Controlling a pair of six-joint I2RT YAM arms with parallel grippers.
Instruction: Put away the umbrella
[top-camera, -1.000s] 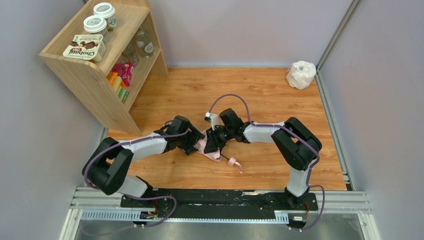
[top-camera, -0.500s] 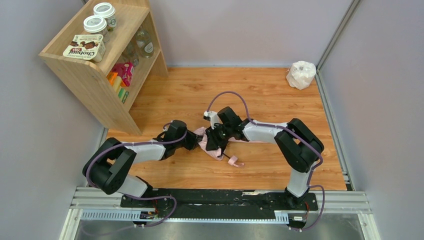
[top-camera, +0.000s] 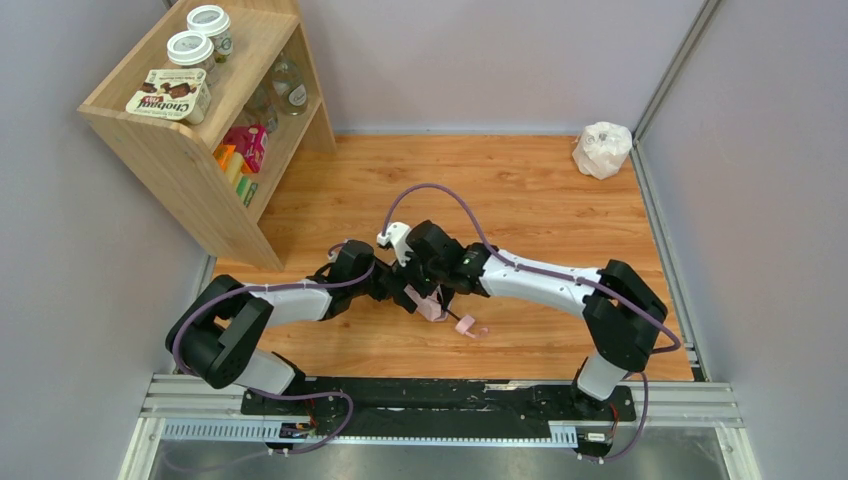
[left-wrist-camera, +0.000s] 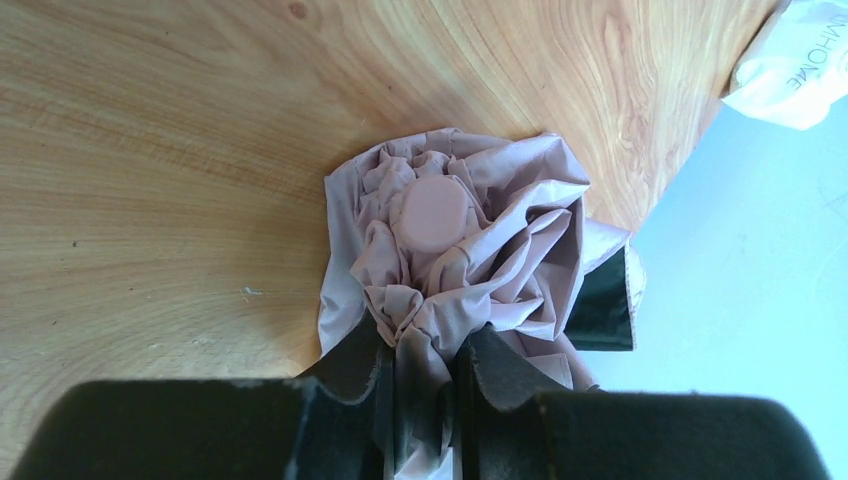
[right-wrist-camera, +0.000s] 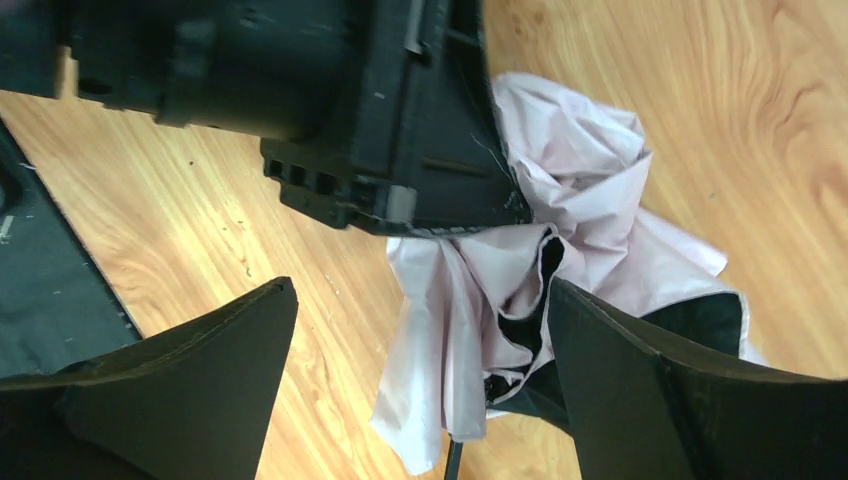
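The umbrella lies crumpled on the wooden floor between the two arms, pale pink fabric with a dark lining. Its round pink cap faces the left wrist camera. The small pink handle lies toward the arm bases, and the thin black shaft shows below the fabric. My left gripper is shut on a bunched fold of the fabric. My right gripper stands wide open over the hanging fabric, its fingers on either side and not touching it.
A wooden shelf unit with jars and boxes stands at the back left. A small white plastic bag sits in the back right corner. Grey walls close in the floor, and a black rail runs along the near edge.
My left gripper has closed on the umbrella's fabric. My right gripper has opened, let go of the umbrella and moved up.
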